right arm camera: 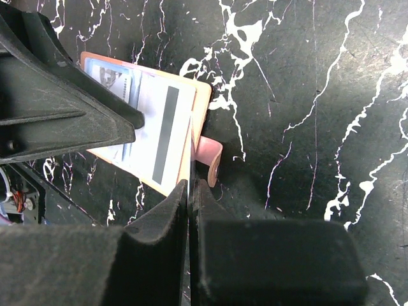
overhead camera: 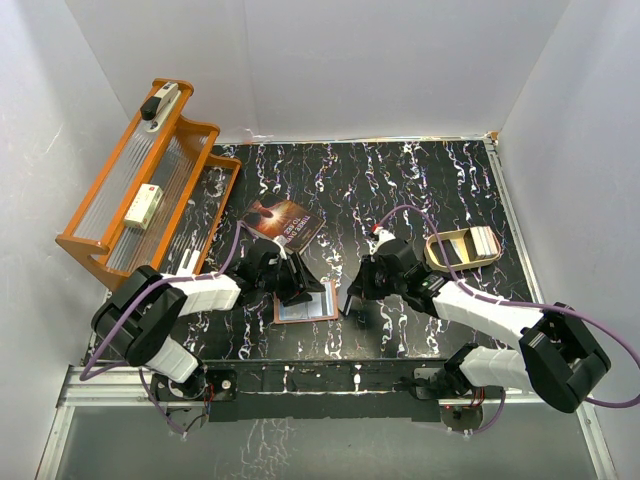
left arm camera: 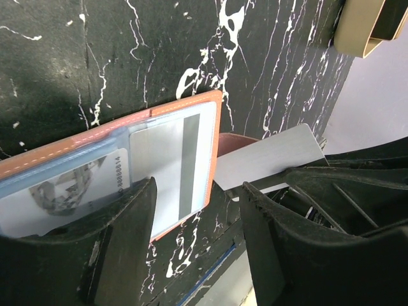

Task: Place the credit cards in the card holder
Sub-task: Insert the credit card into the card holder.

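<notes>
so left gripper (left arm camera: 197, 191), jaws apart, seems to pin the card holder (left arm camera: 215, 127) flat. right gripper (right arm camera: 190, 188) clamps a grey card (left arm camera: 268, 156) at its right edge, ready to slide in.

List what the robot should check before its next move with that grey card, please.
1. Grey card clamped in right gripper: ok.
2. Card holder lying open on the table: ok.
3. Left gripper open over the card holder: ok; whether it pins it down, cannot tell.
4. Grey card's edge lined up with a pocket: cannot tell.
5. Striped card fully seated in the card holder: cannot tell.
</notes>
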You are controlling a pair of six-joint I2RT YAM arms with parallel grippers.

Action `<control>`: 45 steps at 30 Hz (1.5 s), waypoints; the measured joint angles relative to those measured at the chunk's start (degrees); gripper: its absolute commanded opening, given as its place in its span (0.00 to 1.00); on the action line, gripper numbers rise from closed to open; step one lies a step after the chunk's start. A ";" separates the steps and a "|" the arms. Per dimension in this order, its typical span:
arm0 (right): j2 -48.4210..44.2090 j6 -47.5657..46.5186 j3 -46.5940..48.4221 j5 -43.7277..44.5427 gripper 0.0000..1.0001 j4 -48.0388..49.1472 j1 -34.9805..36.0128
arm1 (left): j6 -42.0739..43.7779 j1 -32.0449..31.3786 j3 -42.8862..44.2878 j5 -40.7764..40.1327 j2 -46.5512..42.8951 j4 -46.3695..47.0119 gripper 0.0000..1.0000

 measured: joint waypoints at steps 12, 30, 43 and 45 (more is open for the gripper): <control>0.00 0.15 0.00 1.49 0.00 -0.17 0.74 | 2.23 -0.37 2.84 -1.90 -2.05 -6.67 0.55; 0.46 0.15 0.00 1.49 0.00 0.00 0.98 | 6.82 -0.39 6.84 -5.33 -0.98 -15.41 0.56; 1.03 0.37 0.00 2.43 0.00 0.39 1.44 | 4.70 -0.55 7.17 -1.84 2.58 -10.64 0.57; 1.03 0.33 0.00 2.75 0.00 0.26 1.46 | 4.52 -0.61 7.37 -1.73 2.58 -10.86 0.58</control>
